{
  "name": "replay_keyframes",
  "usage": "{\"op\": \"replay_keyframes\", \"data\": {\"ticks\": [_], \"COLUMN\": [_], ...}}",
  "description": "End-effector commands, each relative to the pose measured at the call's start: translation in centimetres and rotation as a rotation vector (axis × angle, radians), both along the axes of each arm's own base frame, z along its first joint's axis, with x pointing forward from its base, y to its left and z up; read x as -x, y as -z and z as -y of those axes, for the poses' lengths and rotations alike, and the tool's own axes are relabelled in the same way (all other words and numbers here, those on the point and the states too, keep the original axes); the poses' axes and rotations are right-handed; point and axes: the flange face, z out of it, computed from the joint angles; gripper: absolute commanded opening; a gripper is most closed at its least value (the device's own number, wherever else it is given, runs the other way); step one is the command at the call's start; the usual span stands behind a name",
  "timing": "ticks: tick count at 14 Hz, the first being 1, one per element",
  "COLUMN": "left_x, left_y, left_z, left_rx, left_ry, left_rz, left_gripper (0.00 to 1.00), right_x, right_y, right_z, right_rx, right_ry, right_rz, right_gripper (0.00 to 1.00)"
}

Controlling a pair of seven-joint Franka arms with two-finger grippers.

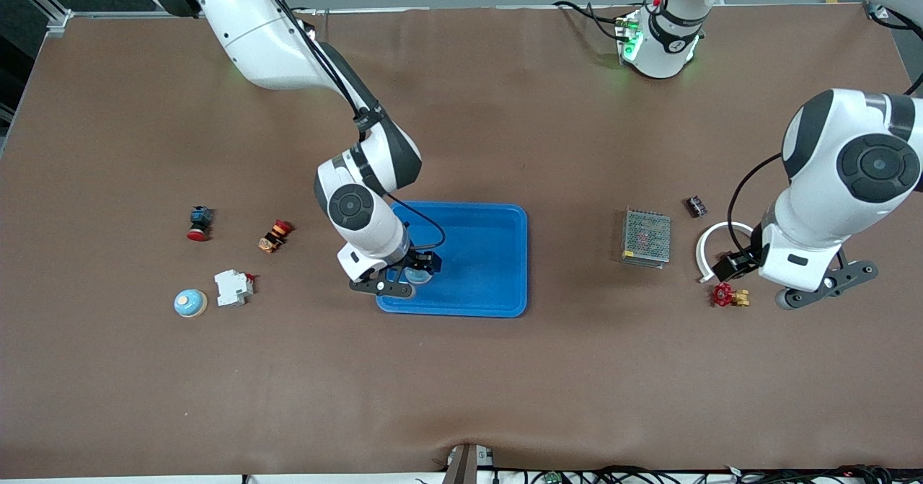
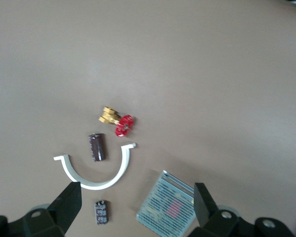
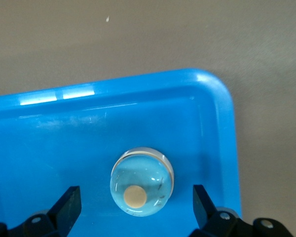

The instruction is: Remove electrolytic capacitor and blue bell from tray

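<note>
Right gripper (image 1: 401,283) hovering over the blue tray (image 1: 497,253), fingers apart and clear of the bell (image 3: 141,181) sitting inside near the tray's corner rim, left gripper (image 1: 822,293) in motion, located toward the left arm's end of the table from the tray — fingers spread, holding nothing — capacitor (image 2: 97,147) lying within the white arc (image 2: 96,172), bare tabletop around it.

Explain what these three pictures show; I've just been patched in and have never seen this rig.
Two white robot arms work at a brown table, each ending in a two-finger pincer. The wide picture looks down from a high camera facing them; the other two come from cameras on each arm's wrist.

The right pincer is open over the blue tray, with a pale blue bell lying in the tray between its fingers, not gripped.

The left pincer is open and holds nothing, above a white curved bracket, a dark capacitor, a red-and-brass valve and a metal mesh box.

A second bell sits toward the right arm's end.
</note>
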Motion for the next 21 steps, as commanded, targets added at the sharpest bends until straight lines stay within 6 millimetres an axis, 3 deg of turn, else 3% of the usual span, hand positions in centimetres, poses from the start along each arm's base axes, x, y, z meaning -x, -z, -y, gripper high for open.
{"op": "replay_keyframes", "data": {"ticks": [1,4,13,14,19,20,21], "left_x": [0.3,1.1,2.3,2.5,2.9,2.9,2.9], "left_y": [-3.0,-4.6,-7.2,-7.5,-7.6,-7.6,-7.6], "left_z": [1.9,4.4,5.8,5.8,6.0,5.8,5.8], "left_rx": [0.054,0.072,0.057,0.050,0.040,0.038,0.038], "left_ry": [0.029,0.063,0.081,0.080,0.082,0.081,0.081], "left_rz": [-0.008,-0.001,-0.001,-0.002,-0.019,-0.021,-0.021], "left_gripper": [1.00,1.00,1.00,1.00,1.00,1.00,1.00], "right_x": [0.5,0.6,1.0,1.0,1.0,1.0,1.0], "right_y": [1.5,2.4,4.1,4.1,4.0,3.9,3.6], "right_z": [-1.0,-0.9,-1.4,-1.4,-1.4,-1.4,-1.4], "right_rx": [0.017,0.035,0.034,0.034,0.036,0.036,0.037], "right_ry": [0.010,-0.003,-0.009,-0.009,-0.011,-0.013,-0.015], "right_rz": [0.012,0.015,0.024,0.024,0.023,0.022,0.020], "right_gripper": [1.00,1.00,1.00,0.97,0.39,0.31,0.30]}}
